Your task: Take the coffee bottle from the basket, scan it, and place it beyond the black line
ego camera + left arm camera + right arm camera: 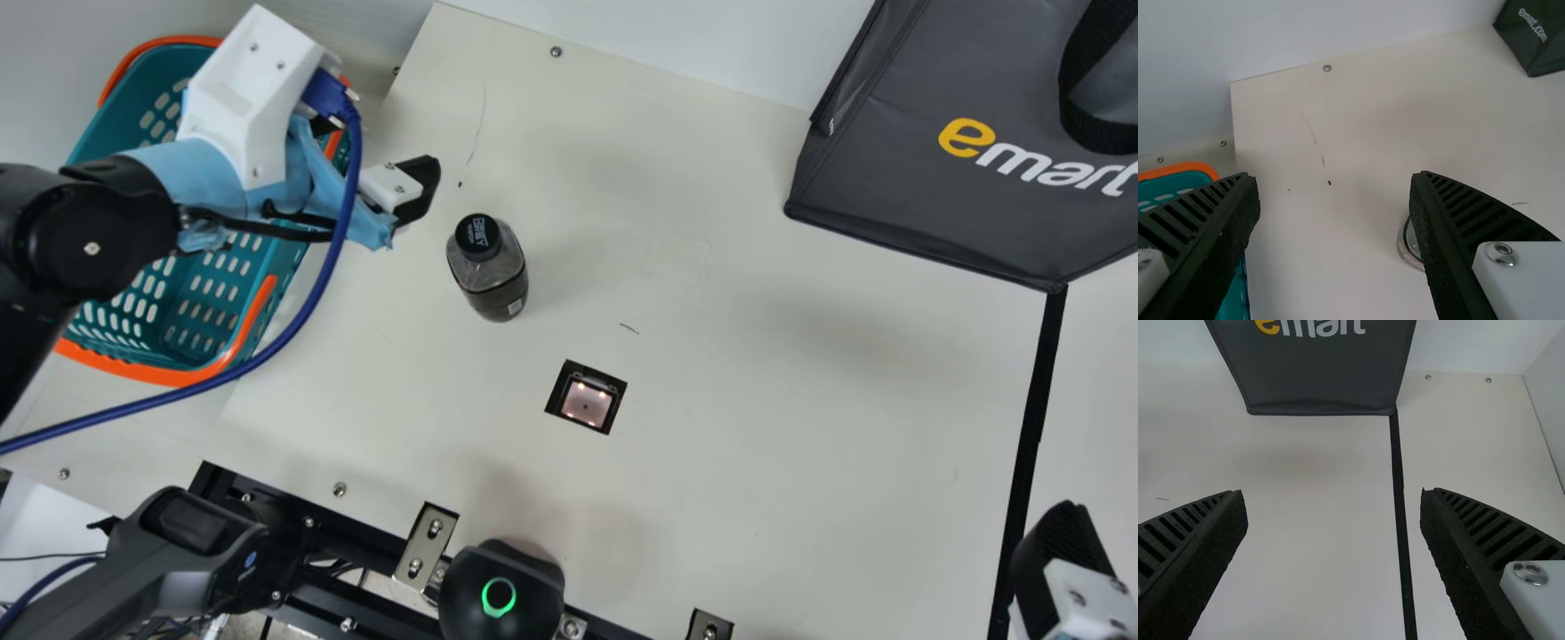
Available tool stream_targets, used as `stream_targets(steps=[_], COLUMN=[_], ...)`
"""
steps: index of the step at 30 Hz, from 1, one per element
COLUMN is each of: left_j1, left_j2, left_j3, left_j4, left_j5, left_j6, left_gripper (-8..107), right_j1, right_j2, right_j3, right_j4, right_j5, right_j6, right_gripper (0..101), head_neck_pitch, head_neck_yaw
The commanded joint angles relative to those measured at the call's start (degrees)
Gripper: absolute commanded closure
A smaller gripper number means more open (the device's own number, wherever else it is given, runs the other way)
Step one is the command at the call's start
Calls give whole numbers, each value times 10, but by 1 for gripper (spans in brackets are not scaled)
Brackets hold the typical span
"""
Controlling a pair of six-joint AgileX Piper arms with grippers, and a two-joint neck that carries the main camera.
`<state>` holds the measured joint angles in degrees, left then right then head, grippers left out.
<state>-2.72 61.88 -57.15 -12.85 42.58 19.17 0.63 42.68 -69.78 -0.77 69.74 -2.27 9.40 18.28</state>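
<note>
Cream worktop (756, 400) has the coffee bottle (496, 277) standing between basket (133, 369) and scanner window (587, 400), left tool (1335, 179) and right tool (1333, 495) both open, so imo square up around its body before gripping, then bring it over that glass

main view: bright, diffuse light | soft shadows on table (756, 462), lower centre and right of centre | scanner window (585, 404) glowing, pinpoint glare | wrist views: dimmer, faint table shadows
</note>
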Motion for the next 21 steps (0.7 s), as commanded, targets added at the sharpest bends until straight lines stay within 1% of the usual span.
stream_targets(steps=[1, 21], left_j1=[5, 54], left_j2=[-5, -74], left_j3=[0, 9], left_j4=[4, 43], left_j5=[1, 21], left_j6=[-6, -59], left_gripper=[9, 9], right_j1=[0, 0], right_j2=[0, 0], right_j3=[0, 0], right_j4=[0, 0], right_j5=[0, -1], right_j6=[0, 0], right_gripper=[10, 10], head_neck_pitch=[-15, -15], head_neck_yaw=[1, 1])
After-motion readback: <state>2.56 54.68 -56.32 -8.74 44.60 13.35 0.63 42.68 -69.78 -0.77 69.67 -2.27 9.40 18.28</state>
